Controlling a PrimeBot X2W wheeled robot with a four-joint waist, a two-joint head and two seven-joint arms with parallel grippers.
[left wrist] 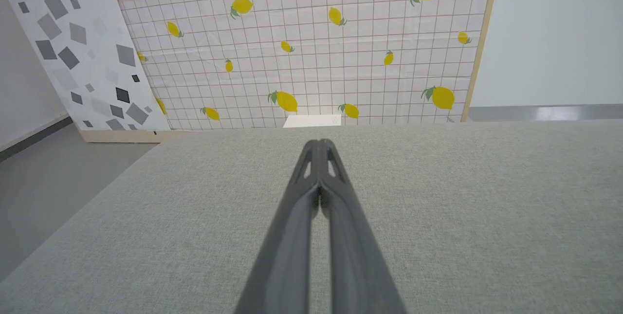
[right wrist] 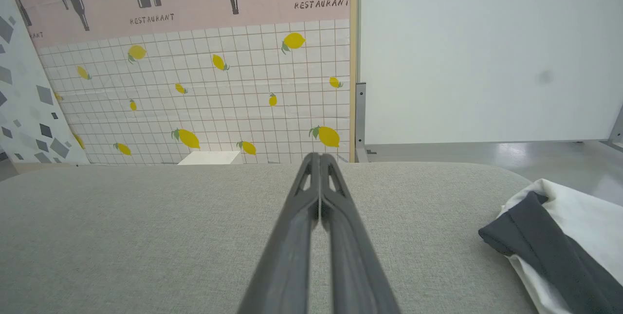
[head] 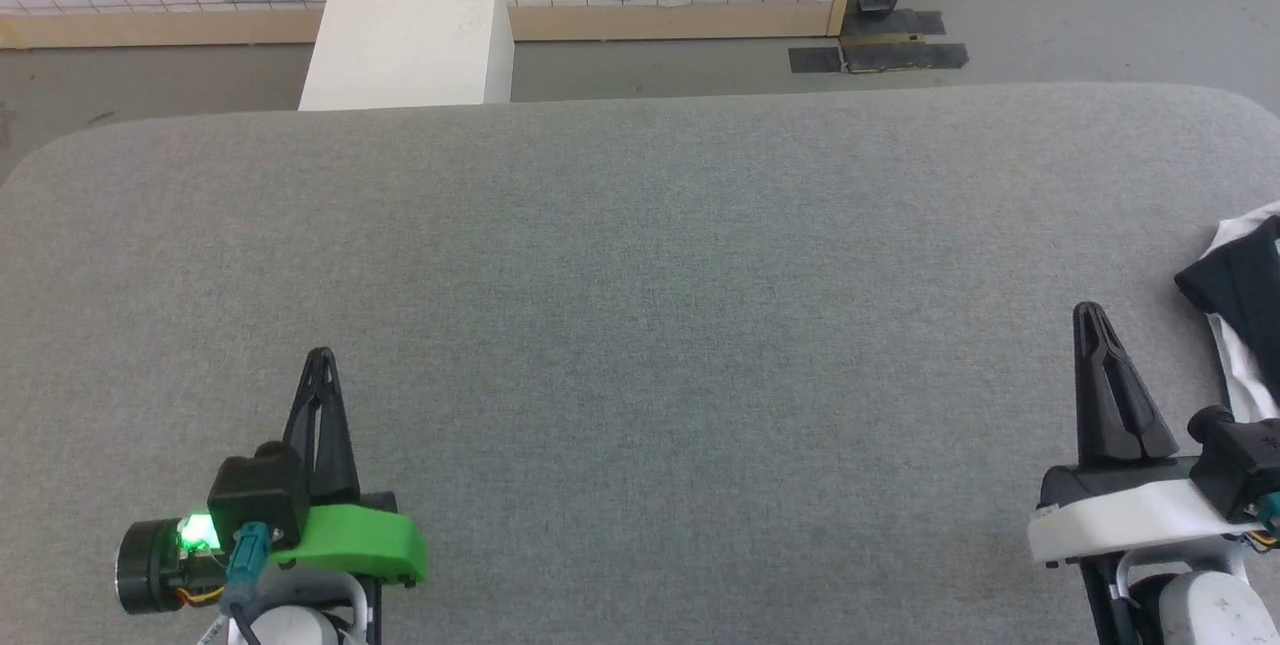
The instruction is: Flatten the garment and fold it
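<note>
The garment [head: 1245,300], white cloth with a black sleeve, lies bunched at the right edge of the grey table [head: 640,305]; most of it runs out of the head view. The right wrist view has the garment [right wrist: 559,250] at its lower right. My right gripper [head: 1090,310] is shut and holds nothing, a short way left of the garment and apart from it. In the right wrist view the right gripper [right wrist: 319,156] has its tips pressed together. My left gripper [head: 321,355] is shut and empty at the near left of the table, far from the garment. The left gripper [left wrist: 320,141] points across bare fabric.
A white box [head: 410,35] stands on the floor beyond the table's far edge. Behind it runs a tiled lemon-print panel [left wrist: 311,56] with a wooden frame. Black mats [head: 880,43] lie on the grey floor at the back right.
</note>
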